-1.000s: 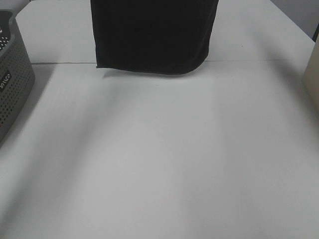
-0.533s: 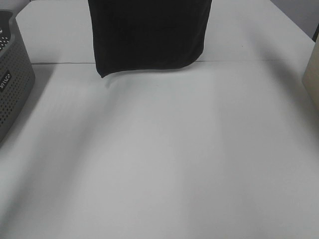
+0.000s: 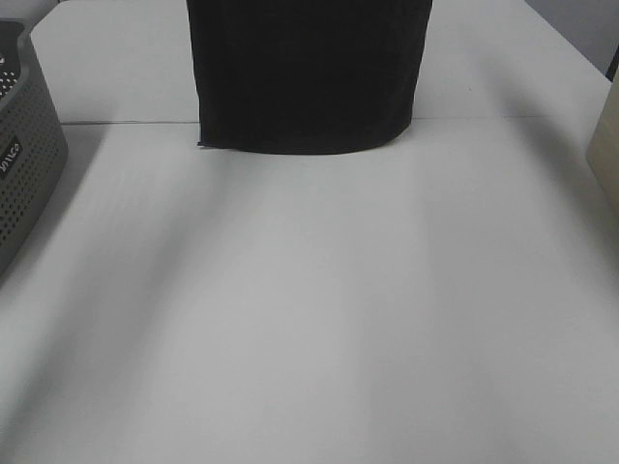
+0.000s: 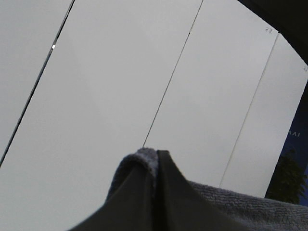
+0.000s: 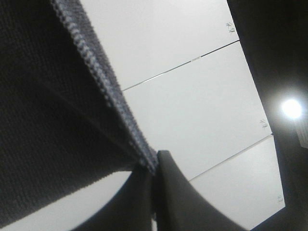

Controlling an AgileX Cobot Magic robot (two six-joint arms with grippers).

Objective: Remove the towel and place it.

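Navy-black terry towel (image 3: 308,72) hangs upright over the far middle of the white table (image 3: 309,319), top out of frame; we can't tell if the hem touches. Our left gripper (image 4: 156,161) is pinched tight on a towel edge, right gripper (image 5: 155,163) likewise. Gray perforated basket (image 3: 24,164) sits at the table's left side, well apart.

Dark tapered left claw (image 4: 155,162), matching right claw (image 5: 153,164)
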